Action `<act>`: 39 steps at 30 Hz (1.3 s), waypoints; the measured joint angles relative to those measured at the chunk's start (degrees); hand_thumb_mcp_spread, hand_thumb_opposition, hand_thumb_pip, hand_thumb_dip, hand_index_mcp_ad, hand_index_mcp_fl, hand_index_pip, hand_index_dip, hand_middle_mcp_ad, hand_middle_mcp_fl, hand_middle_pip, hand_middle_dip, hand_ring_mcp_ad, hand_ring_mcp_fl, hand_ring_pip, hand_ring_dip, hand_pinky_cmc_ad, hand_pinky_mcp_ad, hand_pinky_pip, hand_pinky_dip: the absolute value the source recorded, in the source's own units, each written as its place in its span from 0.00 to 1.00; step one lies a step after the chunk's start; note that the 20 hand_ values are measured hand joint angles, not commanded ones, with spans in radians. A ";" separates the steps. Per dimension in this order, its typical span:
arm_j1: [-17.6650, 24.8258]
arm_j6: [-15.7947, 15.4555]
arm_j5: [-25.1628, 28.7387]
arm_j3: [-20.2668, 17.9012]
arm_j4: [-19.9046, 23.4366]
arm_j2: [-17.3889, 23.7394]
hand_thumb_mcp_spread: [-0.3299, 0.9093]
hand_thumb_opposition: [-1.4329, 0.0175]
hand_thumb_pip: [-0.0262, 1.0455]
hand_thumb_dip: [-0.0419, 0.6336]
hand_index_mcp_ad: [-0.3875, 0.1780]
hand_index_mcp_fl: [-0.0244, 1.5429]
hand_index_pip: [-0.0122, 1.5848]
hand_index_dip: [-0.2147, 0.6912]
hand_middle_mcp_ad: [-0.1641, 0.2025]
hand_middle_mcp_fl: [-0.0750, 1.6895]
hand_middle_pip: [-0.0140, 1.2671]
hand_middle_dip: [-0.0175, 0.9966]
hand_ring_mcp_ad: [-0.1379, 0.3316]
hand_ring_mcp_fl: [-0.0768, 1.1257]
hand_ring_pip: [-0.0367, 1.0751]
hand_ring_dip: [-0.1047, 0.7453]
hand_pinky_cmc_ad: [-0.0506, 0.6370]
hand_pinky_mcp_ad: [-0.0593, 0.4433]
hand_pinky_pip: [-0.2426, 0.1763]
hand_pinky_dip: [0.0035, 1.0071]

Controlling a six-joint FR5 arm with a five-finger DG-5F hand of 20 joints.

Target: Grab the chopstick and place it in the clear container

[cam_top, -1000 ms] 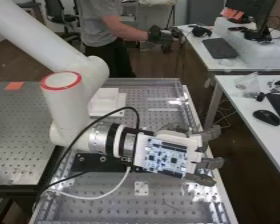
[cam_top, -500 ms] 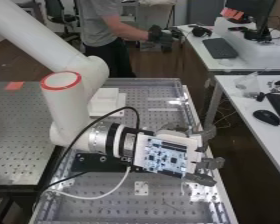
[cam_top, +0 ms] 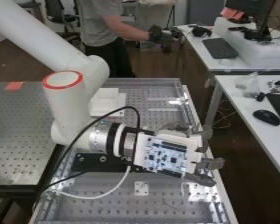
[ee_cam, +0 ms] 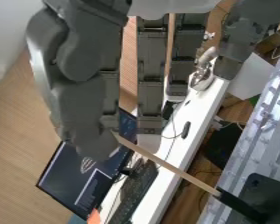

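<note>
The dark grey hand [cam_top: 169, 156] is over the right part of the perforated bench, with its white-framed back and circuit board facing the high camera. Seen from the wrist, the hand [ee_cam: 87, 112] has its thumb bent in against the fingers, and the other fingers hang nearly straight. A thin wooden chopstick [ee_cam: 167, 165] with a dark end runs at a slant from the thumb's tip, pinched there near one end. Its pinched tip is partly hidden by the thumb.
White trays [cam_top: 107, 101] stand on the bench [cam_top: 165, 87] behind the arm. A black plate [cam_top: 101, 162] lies under the wrist, with black and white cables looping around it. Beyond the bench's right edge is a white desk [cam_top: 247, 132] with a mouse [cam_top: 266, 117].
The finger farthest from the high camera has drawn inward a little. The arm has stayed almost still.
</note>
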 joint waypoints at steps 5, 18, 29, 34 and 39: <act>0.03 -0.04 0.33 -0.03 -0.03 0.00 0.78 0.33 0.42 0.63 0.16 0.60 0.43 0.67 0.56 0.63 0.12 0.78 0.44 0.37 0.13 0.62 0.68 0.77 0.55 0.14; 0.35 -0.51 0.96 1.08 0.68 -1.66 0.81 0.31 0.38 0.61 0.10 0.61 0.48 0.70 0.57 0.67 0.12 0.79 0.42 0.40 0.13 0.62 0.67 0.77 0.55 0.14; 0.43 -0.83 0.43 2.17 0.35 -2.27 0.78 0.34 0.36 0.61 0.10 0.53 0.32 0.72 0.56 0.68 0.12 0.79 0.40 0.42 0.14 0.63 0.68 0.77 0.55 0.14; 0.34 -1.02 0.31 2.58 -0.10 -2.30 0.76 0.35 0.41 0.61 0.13 0.49 0.30 0.69 0.57 0.67 0.12 0.79 0.40 0.42 0.14 0.63 0.68 0.77 0.55 0.14; -0.09 -1.43 0.08 2.90 -0.59 -2.21 0.75 0.36 0.42 0.61 0.17 0.49 0.30 0.67 0.57 0.65 0.12 0.79 0.40 0.41 0.14 0.63 0.68 0.77 0.55 0.14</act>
